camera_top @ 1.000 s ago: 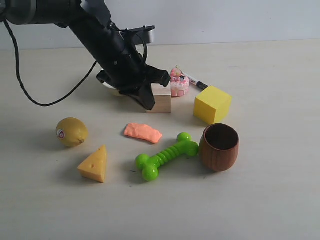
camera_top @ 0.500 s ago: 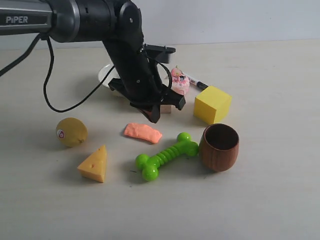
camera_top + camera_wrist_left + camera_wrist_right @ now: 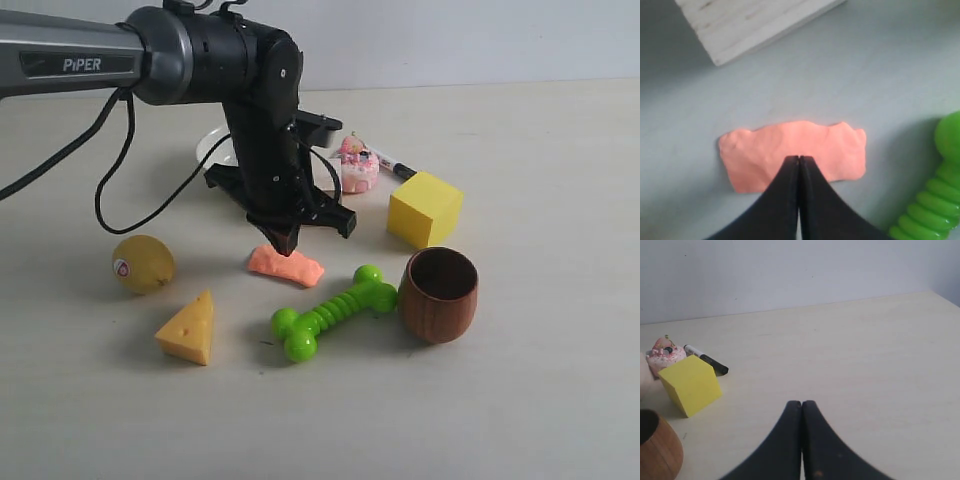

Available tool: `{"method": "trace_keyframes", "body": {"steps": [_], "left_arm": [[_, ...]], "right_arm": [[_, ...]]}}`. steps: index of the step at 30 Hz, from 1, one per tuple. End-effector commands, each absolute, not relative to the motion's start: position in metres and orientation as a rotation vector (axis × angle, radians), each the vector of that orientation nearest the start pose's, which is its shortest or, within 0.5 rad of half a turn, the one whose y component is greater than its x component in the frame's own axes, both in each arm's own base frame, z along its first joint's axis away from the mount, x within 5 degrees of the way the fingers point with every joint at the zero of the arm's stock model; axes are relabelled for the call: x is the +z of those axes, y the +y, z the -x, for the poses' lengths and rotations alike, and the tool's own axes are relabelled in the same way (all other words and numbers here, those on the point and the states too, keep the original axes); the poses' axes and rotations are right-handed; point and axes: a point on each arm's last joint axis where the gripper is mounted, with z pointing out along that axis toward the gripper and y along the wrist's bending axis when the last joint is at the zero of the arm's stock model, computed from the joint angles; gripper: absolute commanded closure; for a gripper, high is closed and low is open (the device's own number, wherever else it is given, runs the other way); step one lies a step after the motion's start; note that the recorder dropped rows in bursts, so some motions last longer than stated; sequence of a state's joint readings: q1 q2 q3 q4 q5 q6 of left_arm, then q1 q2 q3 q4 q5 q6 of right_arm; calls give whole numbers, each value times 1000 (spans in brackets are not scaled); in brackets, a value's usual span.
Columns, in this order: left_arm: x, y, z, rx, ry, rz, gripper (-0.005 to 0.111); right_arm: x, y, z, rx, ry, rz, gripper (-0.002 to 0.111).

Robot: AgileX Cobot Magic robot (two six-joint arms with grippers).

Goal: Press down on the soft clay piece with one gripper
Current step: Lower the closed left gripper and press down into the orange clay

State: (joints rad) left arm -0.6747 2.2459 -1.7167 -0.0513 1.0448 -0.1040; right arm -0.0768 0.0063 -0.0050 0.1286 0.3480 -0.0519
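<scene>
- Exterior view: the left gripper (image 3: pixel 281 245) points down at the clay piece (image 3: pixel 290 266), its tip at the middle of the clay's rear edge; contact cannot be confirmed.
- The clay lies flat on the table (image 3: pixel 520 400), between the lemon (image 3: pixel 143 263) and the green bone toy (image 3: pixel 330 312), behind the cheese wedge (image 3: pixel 188 328).
- Left wrist view: jaws closed together, holding nothing.
- Right wrist view: the right gripper (image 3: pixel 801 404) has its jaws closed and empty, well apart from the clay.
</scene>
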Motion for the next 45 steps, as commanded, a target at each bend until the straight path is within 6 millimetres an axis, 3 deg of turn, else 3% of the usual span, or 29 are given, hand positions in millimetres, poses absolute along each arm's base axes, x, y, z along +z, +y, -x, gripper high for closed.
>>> {"method": "trace_keyframes", "body": {"steps": [1, 11, 37, 45], "left_arm": [[142, -287, -349, -112, 2951, -824, 107], [131, -288, -351, -102, 2962, -828, 107], [66, -280, -341, 44, 3185, -853, 107], [54, -279, -340, 62, 3208, -854, 107]], "right_arm": [[182, 0, -54, 32, 1821, -107, 108], [182, 0, -54, 32, 1821, -107, 108], [182, 0, -54, 32, 1823, -107, 108], [182, 0, -54, 32, 1823, -107, 108]]}}
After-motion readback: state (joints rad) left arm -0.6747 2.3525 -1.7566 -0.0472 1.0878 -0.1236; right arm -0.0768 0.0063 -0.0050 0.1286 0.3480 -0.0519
